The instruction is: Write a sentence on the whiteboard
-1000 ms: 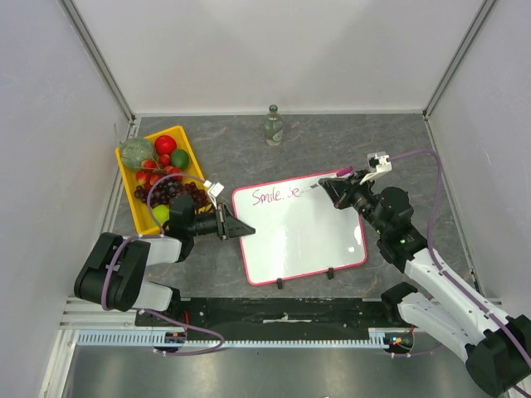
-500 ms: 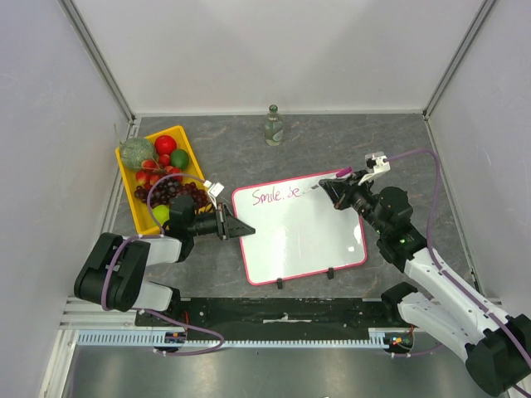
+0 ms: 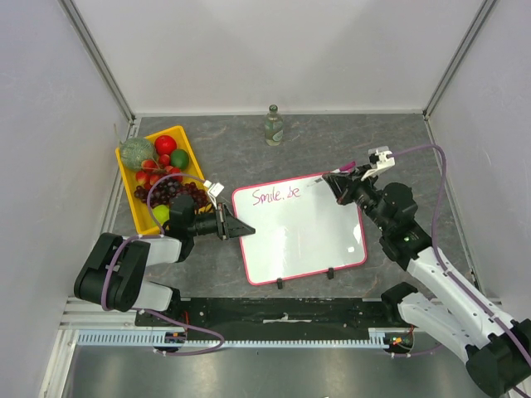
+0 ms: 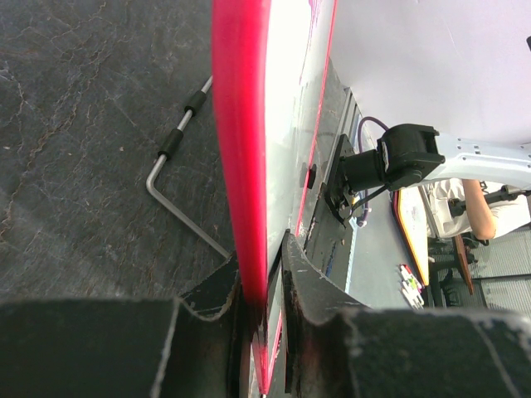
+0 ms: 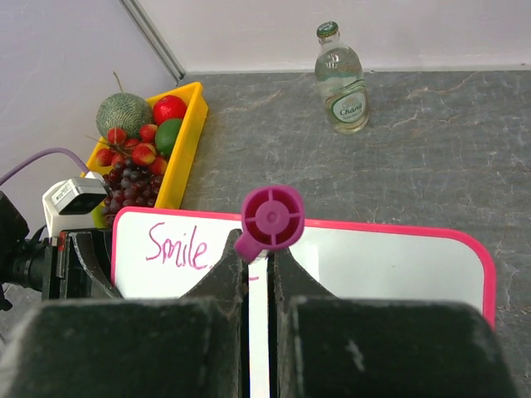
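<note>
The whiteboard [image 3: 307, 236] stands at a slant in the middle of the table, white with a pink-red rim. The sentence [image 3: 275, 196] reads "Smile. be" in pink along the board's top left. My left gripper [image 3: 243, 229] is shut on the board's left edge; the left wrist view shows the red rim [image 4: 241, 149] pinched between the jaws [image 4: 261, 286]. My right gripper [image 3: 340, 181] is shut on a magenta-capped marker [image 3: 346, 169] over the board's top right edge. In the right wrist view the marker [image 5: 270, 220] stands between the fingers, with "Smile" [image 5: 177, 247] to its left.
A yellow tray [image 3: 191, 153] of fruit stands at the back left. A glass bottle [image 3: 273, 125] stands at the back middle, also in the right wrist view [image 5: 342, 79]. Two black clips [image 3: 280, 283] sit on the board's near edge. A metal rod [image 4: 178, 178] lies beside the board.
The right gripper with the marker has moved only slightly. The word "be" now stands finished after "Smile.". The left gripper has not moved.
</note>
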